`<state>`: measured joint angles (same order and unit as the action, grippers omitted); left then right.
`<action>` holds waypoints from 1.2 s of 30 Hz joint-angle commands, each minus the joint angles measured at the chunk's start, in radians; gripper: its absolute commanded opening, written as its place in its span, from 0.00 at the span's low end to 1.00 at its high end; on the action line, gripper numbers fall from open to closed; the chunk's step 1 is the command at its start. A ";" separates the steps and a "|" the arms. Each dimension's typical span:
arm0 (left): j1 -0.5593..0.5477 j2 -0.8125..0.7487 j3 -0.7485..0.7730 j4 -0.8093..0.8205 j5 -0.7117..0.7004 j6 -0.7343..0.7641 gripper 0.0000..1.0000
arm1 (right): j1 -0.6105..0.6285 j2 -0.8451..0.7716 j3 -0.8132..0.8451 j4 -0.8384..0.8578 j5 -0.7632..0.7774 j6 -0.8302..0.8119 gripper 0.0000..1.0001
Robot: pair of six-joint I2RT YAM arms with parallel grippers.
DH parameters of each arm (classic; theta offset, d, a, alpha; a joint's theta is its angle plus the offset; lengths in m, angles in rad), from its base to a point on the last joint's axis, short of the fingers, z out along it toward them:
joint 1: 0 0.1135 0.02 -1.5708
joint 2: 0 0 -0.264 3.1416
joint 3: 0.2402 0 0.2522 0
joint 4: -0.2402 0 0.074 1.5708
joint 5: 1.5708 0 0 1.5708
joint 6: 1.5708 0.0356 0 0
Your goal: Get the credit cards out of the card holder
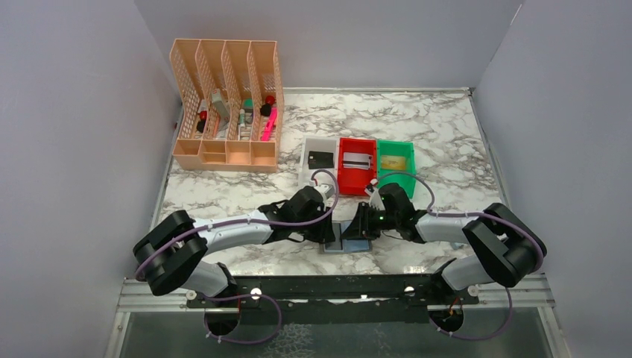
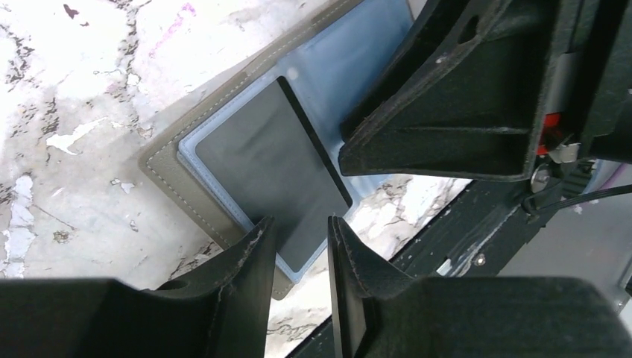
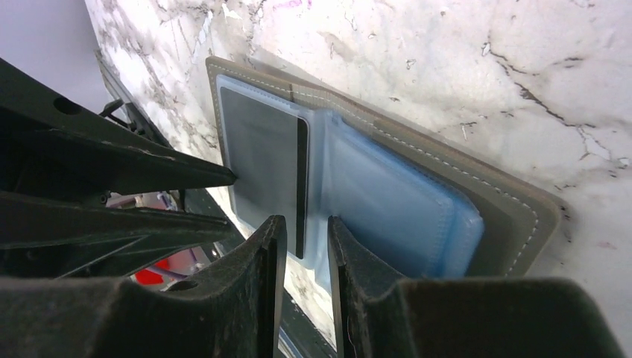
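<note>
Black L fingers (image 2: 238, 287) & R fingers (image 3: 261, 287), both reaching low, narrow-gapped at card holder (image 2: 168, 160); grip unclear.

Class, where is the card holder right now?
In the top view, the card holder lies open on the table near its front edge, centred between the left fingers and right fingers, in front of the red bin.

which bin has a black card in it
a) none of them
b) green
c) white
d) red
c: a black card lies flat inside the white bin, just left of the red bin.
</note>
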<state>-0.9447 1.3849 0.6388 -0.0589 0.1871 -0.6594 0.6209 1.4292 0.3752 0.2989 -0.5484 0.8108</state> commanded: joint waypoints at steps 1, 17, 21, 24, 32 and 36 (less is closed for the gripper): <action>-0.006 0.027 -0.027 0.029 -0.037 -0.017 0.33 | 0.009 0.028 0.019 0.009 0.021 0.009 0.32; -0.008 0.053 -0.035 -0.024 -0.081 0.001 0.33 | 0.021 0.000 0.052 -0.075 0.092 -0.009 0.30; -0.011 0.055 -0.035 -0.025 -0.085 0.000 0.32 | 0.029 0.017 0.061 -0.077 0.098 -0.006 0.30; -0.011 0.056 -0.038 -0.024 -0.081 0.000 0.32 | 0.037 0.036 0.066 -0.060 0.089 0.001 0.29; -0.014 0.058 -0.041 -0.025 -0.078 0.001 0.27 | 0.065 0.069 0.083 -0.070 0.135 0.000 0.25; -0.014 0.058 -0.038 -0.025 -0.078 0.004 0.26 | 0.065 0.077 0.072 -0.019 0.095 0.022 0.18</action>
<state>-0.9497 1.4197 0.5980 -0.0566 0.1310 -0.6693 0.6762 1.4803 0.4480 0.2523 -0.4652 0.8165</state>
